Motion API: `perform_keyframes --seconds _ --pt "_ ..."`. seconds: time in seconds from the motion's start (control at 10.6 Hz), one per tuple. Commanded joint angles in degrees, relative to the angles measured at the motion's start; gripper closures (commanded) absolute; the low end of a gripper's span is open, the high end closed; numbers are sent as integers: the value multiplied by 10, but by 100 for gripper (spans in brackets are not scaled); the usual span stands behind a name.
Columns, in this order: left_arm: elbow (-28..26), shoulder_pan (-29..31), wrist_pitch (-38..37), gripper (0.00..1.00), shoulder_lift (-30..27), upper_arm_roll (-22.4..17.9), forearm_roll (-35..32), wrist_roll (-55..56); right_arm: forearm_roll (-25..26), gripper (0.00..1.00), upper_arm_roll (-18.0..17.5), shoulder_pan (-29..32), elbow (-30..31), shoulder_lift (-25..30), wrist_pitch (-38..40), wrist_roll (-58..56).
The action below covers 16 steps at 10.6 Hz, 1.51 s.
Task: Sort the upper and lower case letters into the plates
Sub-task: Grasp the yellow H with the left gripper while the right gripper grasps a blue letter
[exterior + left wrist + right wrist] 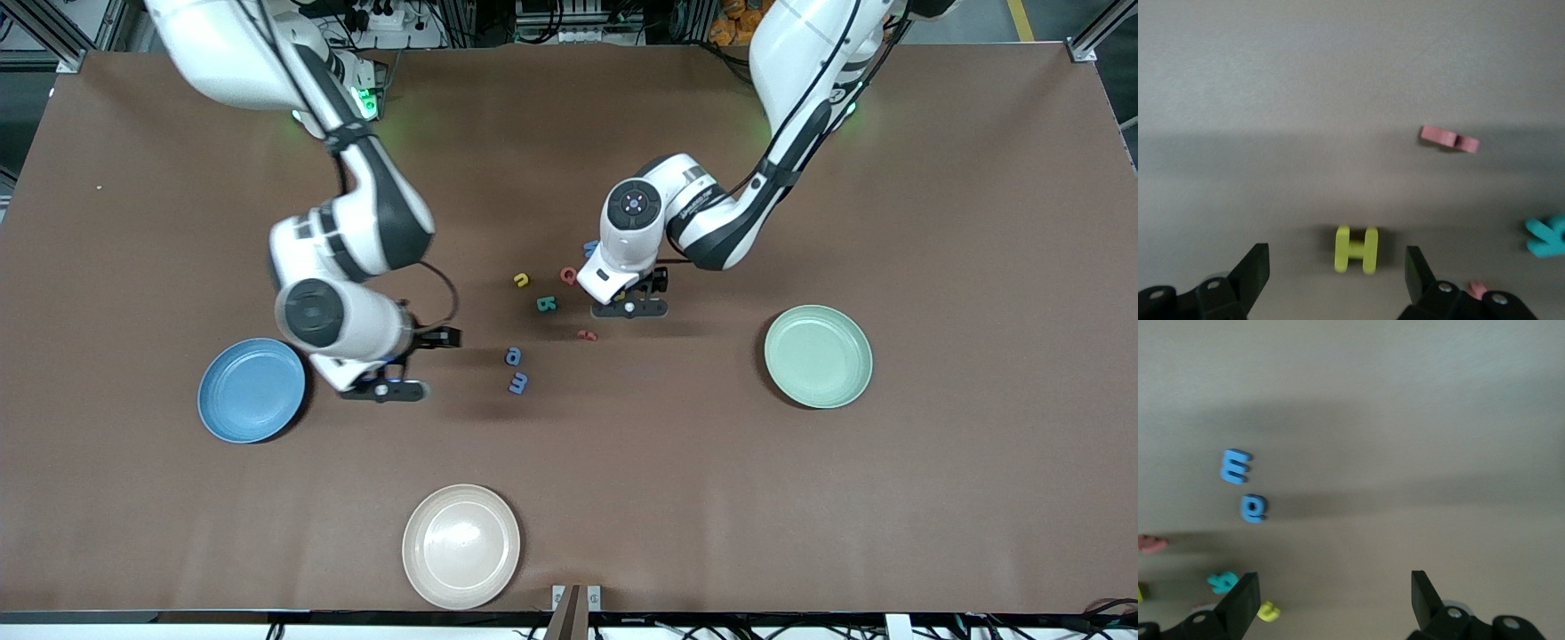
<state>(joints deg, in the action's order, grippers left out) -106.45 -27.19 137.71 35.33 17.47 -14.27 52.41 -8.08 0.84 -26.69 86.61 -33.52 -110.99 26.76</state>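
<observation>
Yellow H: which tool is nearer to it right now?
Left. The left tool hangs right over the yellow H, fingers open either side. The right tool sits beside the blue plate, well off.

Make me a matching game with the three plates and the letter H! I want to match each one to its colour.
Things:
1. plate beside the right gripper
2. plate toward the left arm's end of the table
3. plate nearest the front camera
4. letter H between the left gripper's open fingers

Colours:
A. yellow
B. beige-cream
C. blue
D. mint green

Pairs: 1-C, 2-D, 3-B, 4-A
</observation>
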Motion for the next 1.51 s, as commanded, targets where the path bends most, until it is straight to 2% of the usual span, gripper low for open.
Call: perform_keyframes --seconds 0.0,0.19,0.38,0.66,0.75,0.94,1.13,1.32,1.41 --pt "9 -13 14 10 19 -9 -29 23 -6 0 3 -39 -10 -39 -37 76" --pt "10 -13 15 10 21 -9 -30 25 -4 0 3 -56 -9 -48 -39 106" --pt "8 -20 15 12 24 -9 -30 41 -7 0 3 -61 -9 -68 -72 113" --pt "9 -20 15 31 33 -9 -30 42 -4 0 3 -63 -14 -87 -91 147" --pt "9 -20 15 47 33 -8 -30 42 -4 0 3 -64 -14 -95 -112 164" --pt "9 -16 14 100 29 -8 -30 40 -3 0 3 -70 -14 -109 -145 168" --pt "8 3 7 100 2 -6 -30 34 -3 0 3 -78 -14 -115 -160 168" --pt "5 52 -29 100 -48 -1 -30 14 -3 0 4 -80 -14 -118 -162 169" --pt "5 84 -56 100 -74 14 -28 -7 -4 0 3 -81 -11 -118 -168 168"
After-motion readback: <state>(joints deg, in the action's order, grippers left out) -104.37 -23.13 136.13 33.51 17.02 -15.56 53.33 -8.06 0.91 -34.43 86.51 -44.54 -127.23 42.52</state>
